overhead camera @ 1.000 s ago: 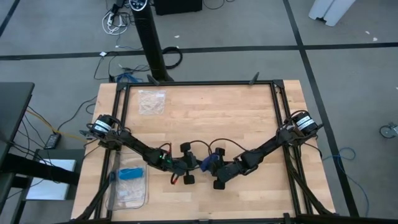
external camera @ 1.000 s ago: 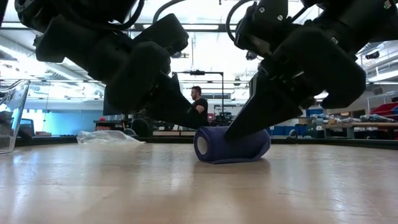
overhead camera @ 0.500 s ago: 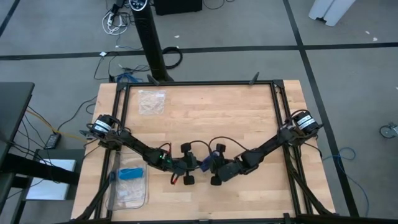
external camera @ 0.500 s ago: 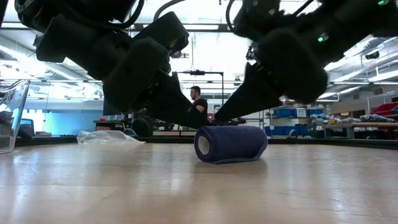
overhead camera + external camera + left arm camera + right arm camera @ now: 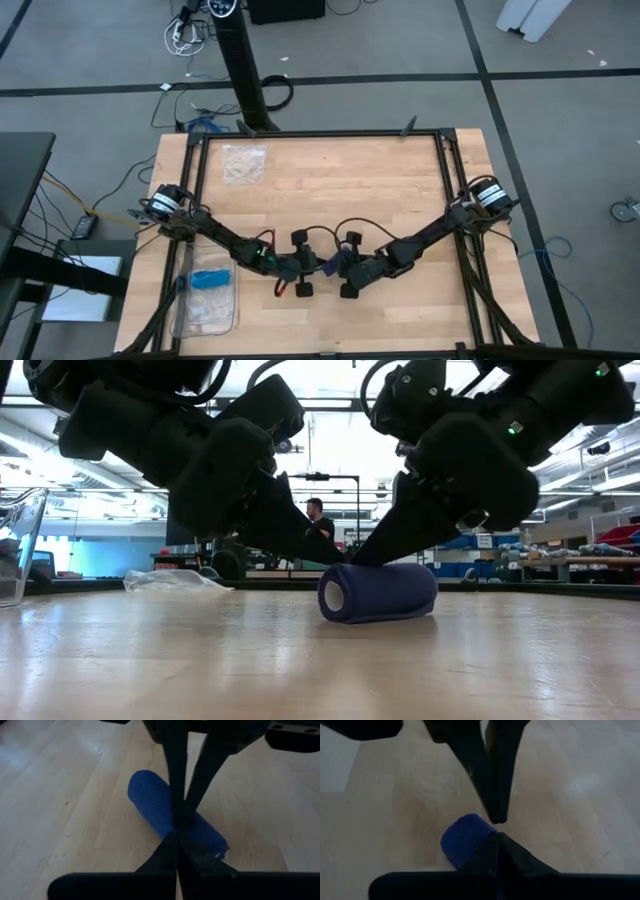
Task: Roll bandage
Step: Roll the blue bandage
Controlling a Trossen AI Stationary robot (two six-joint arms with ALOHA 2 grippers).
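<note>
The bandage (image 5: 378, 592) is a compact navy-blue roll lying on its side on the wooden table, near the middle front; it also shows in the high view (image 5: 328, 264) and both wrist views (image 5: 155, 802) (image 5: 462, 837). My left gripper (image 5: 333, 558) comes down at it from the table's left, fingers shut. My right gripper (image 5: 368, 558) comes down from the right, fingers shut. The two sets of fingertips meet over the roll's top. My left gripper rests its shut fingertips on the roll's upper side (image 5: 170, 822), near its left end, slanting down from the table's left. The roll lies on the table. My right gripper sets its shut fingertips on the roll's top (image 5: 372, 566), slanting down from the table's right; its own fingers hide the spot in the right wrist view.
A clear plastic bag (image 5: 244, 162) lies at the far left of the table. A clear container (image 5: 206, 300) with a light-blue item (image 5: 209, 278) stands at the front left edge. A person (image 5: 318, 525) stands in the room behind.
My right gripper has lifted off the roll's right part, moved a little toward the table's left and come down on its top again. The roll, squashed and tilted a second ago, now lies rounder and level, shifted slightly toward the right.
</note>
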